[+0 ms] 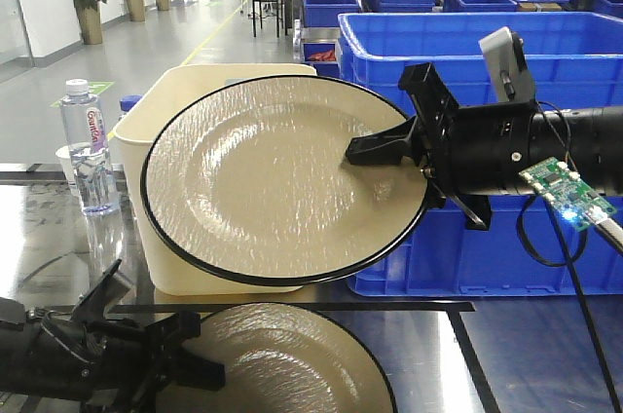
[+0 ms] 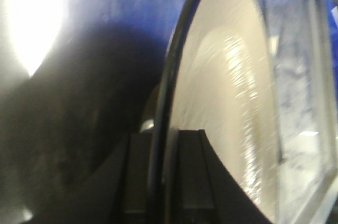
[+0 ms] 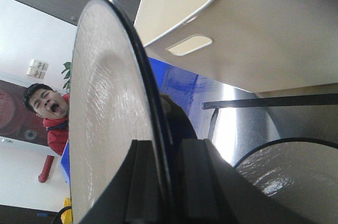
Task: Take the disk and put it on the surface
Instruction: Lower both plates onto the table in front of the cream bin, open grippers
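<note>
The right gripper [image 1: 375,152] is clenched on the right rim of the disk [image 1: 263,179], holding it in the air above the surface [image 1: 506,355], in front of a cream bin [image 1: 224,77] and a blue crate [image 1: 545,53]. The front view shows only one finger on the disk's face. The right wrist view shows the gripper [image 3: 166,182] with a finger on each side of the rim, the disk [image 3: 105,118] edge-on. The disk is round, so it has no long axis. It stands nearly on edge, with its hollow face towards the front camera and leaning slightly back.

The left gripper [image 1: 200,350] sits low at the near left, at a second disk [image 1: 292,364] tilted up from the surface. The left wrist view shows the left gripper [image 2: 158,182] partly open around that disk's rim [image 2: 227,102]. A bottle [image 1: 86,145] stands at the far left.
</note>
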`<state>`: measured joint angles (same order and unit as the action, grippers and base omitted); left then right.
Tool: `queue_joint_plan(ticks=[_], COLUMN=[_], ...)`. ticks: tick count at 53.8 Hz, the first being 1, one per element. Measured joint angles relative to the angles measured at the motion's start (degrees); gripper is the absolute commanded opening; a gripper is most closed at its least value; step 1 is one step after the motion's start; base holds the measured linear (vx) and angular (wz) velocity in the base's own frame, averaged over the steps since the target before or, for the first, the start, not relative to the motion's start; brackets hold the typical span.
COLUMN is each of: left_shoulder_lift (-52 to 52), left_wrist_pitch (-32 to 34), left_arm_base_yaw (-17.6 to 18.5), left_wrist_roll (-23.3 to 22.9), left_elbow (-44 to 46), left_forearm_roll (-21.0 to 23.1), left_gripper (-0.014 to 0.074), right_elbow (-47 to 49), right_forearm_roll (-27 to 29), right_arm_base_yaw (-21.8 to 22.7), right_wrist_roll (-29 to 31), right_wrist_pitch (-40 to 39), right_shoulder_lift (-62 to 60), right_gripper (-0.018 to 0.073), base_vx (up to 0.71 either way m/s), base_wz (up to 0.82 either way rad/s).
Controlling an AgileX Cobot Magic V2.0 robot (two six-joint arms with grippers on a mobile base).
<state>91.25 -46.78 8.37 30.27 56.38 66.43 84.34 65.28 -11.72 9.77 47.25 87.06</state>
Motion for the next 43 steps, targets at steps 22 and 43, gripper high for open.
queue_joint_plan(ticks=[22,43], left_shoulder_lift=[-3.6,-21.7], left_wrist_pitch=[0.5,3.9], left_arm_base_yaw=[-1.4,-9.0], left_wrist_roll=[0.1,0.2], left_elbow=[0.2,0.2], left_forearm_roll=[-13.7,-16.3], left_gripper=[0.0573,0.0576], right_elbow=[0.0,-1.0], right_forearm_roll=[-0.1,-16.9], right_arm_base_yaw=[0.0,0.0], right_wrist_roll=[0.1,-4.1], right_wrist_pitch=[0.0,4.9], right_shoulder_lift=[0.0,2.2], right_gripper=[-0.0008,-0.0008], base_vx=[0.0,0.0], base_wz=[0.0,0.0])
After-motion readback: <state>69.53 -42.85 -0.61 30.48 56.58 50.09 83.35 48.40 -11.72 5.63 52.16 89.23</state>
